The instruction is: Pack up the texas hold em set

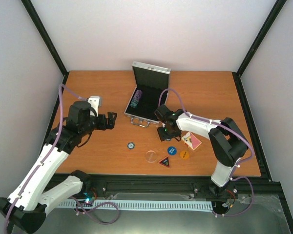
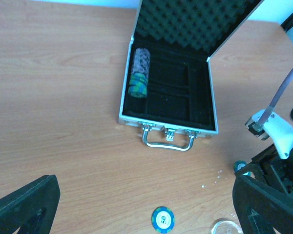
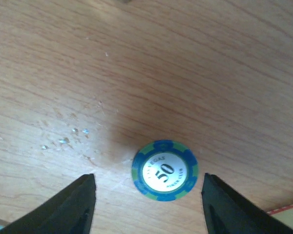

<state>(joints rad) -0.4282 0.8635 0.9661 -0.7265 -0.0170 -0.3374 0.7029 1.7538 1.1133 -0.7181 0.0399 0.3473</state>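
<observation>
My right gripper (image 3: 147, 181) is spread around a blue chip (image 3: 164, 170), not touching it. My left gripper (image 2: 144, 185) is spread wide.

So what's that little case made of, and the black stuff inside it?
The case looks like brushed aluminium: it is pale silver, with a dull sheen on its rim and handle. The lid lining is probably foam, going by its egg-crate bumps. The tray lining is matte black, perhaps felt-covered foam, but that is hard to tell.
</observation>
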